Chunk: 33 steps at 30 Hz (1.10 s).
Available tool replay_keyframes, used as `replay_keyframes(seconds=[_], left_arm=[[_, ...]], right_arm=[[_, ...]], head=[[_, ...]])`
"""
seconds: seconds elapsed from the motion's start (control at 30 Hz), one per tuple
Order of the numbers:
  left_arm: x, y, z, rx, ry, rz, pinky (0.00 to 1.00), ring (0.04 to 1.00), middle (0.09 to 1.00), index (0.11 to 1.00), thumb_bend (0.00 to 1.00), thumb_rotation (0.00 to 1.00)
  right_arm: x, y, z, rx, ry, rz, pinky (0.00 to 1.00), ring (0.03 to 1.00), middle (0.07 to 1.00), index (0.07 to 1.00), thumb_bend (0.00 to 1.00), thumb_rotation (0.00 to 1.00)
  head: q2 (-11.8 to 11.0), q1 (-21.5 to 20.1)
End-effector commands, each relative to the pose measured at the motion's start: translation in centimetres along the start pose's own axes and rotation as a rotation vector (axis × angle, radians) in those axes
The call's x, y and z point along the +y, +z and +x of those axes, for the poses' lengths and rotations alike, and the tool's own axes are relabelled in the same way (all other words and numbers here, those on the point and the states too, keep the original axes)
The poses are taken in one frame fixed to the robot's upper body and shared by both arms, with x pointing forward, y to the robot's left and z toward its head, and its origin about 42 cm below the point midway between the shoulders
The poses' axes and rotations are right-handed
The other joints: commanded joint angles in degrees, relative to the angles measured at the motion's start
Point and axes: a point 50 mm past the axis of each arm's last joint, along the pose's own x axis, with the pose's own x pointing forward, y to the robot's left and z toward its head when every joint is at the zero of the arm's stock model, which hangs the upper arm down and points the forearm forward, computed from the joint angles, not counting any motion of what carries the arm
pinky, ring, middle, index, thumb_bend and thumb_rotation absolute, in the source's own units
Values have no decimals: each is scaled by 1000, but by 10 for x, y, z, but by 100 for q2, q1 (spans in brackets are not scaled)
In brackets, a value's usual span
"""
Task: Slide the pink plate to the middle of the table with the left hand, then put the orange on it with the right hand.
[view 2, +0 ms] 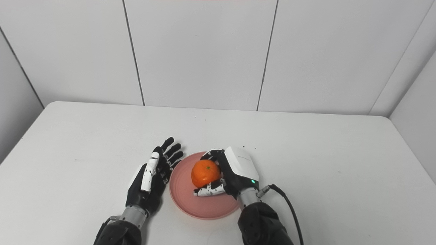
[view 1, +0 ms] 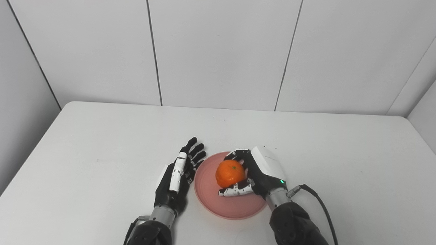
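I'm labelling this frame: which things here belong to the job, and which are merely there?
Belongs to the job:
pink plate
orange
right hand, fingers around the orange
left hand, open beside the plate

Merely there:
white table
cable at the right wrist

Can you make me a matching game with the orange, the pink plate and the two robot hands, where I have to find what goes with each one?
Things:
1. orange
2. pink plate
3. left hand
4. right hand

Matches:
A. open, fingers stretched out, beside the plate
B. flat on the white table, under the fruit
C. wrapped around the fruit
D. round, over the plate, held by fingers

Pairs: 1-D, 2-B, 3-A, 4-C
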Motion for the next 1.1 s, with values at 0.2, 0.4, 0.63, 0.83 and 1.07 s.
replay_keyframes(seconds=[0.2, 0.4, 0.63, 0.83, 1.07], left_arm=[[-3, -9, -1, 39, 16, -9, 899, 907, 909, 904, 421, 1000], [-3, -10, -1, 40, 16, -4, 893, 902, 909, 904, 423, 1000], [-3, -10, -1, 40, 18, -7, 892, 901, 909, 902, 422, 1000], [-2, -11, -1, 38, 17, -8, 892, 899, 908, 904, 420, 1000], [-3, -11, -2, 38, 23, -8, 896, 900, 908, 906, 415, 1000]], right_arm=[[-6, 12, 7, -90, -27, -19, 258, 351, 423, 534, 522, 0], [0, 8, 7, -84, -6, -46, 276, 370, 428, 535, 522, 0], [2, 6, 6, -86, -1, -48, 265, 354, 422, 536, 521, 0], [3, 5, 4, -89, -6, -60, 261, 351, 421, 536, 521, 0], [0, 8, 1, -91, -9, -64, 307, 412, 448, 535, 523, 5]], head=[[0, 11], [-8, 20], [-20, 9], [-34, 9], [-30, -7]])
